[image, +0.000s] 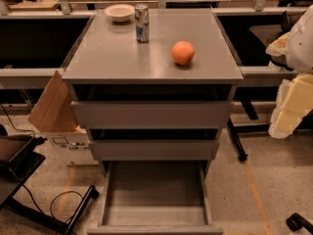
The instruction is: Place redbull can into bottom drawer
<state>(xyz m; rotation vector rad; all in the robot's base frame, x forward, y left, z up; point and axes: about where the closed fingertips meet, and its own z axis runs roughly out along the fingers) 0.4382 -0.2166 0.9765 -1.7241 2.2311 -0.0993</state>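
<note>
The redbull can (142, 22) stands upright at the back of the grey cabinet's top (122, 58), next to a white bowl. The bottom drawer (155, 192) is pulled out wide, and its grey tray shows nothing inside. My gripper (292, 104) is at the right edge of the view, beside the cabinet's right side, higher than its top. It is well away from the can and holds nothing that I can see.
A white bowl (119, 12) sits left of the can and an orange fruit (183, 52) sits front right of it. The two upper drawers (151, 114) are slightly out. A cardboard box (58, 116) stands left of the cabinet, with cables and black stands on the floor.
</note>
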